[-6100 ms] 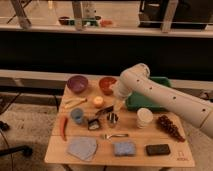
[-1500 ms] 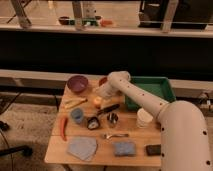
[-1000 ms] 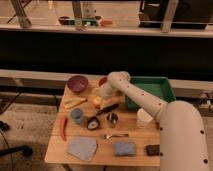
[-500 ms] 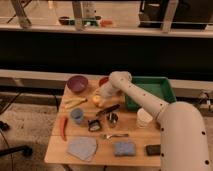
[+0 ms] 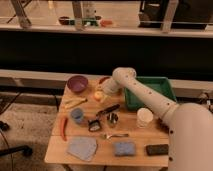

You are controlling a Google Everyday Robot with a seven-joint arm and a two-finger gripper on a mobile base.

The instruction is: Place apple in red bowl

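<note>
The apple (image 5: 98, 95), small and yellow-orange, is held just above the wooden table (image 5: 135, 137) just in front of the red bowl (image 5: 103, 80). Only a sliver of that bowl's rim shows behind the white arm. My gripper (image 5: 102, 93) reaches in from the right and comes down on the apple, its fingers shut around it. The apple is now lifted off the tabletop.
A purple bowl (image 5: 77, 83) stands left of the apple, a green tray (image 5: 150, 89) right of it. Nearer the front are a yellow piece (image 5: 74, 103), red chili (image 5: 63, 128), blue cup (image 5: 77, 116), black tool (image 5: 107, 110), metal cup (image 5: 112, 119), white cup (image 5: 144, 117), grey cloth (image 5: 82, 148) and blue sponge (image 5: 124, 148).
The arm swung left and came down over the apple, then the fingers closed on it. The apple has been lifted off the table.
</note>
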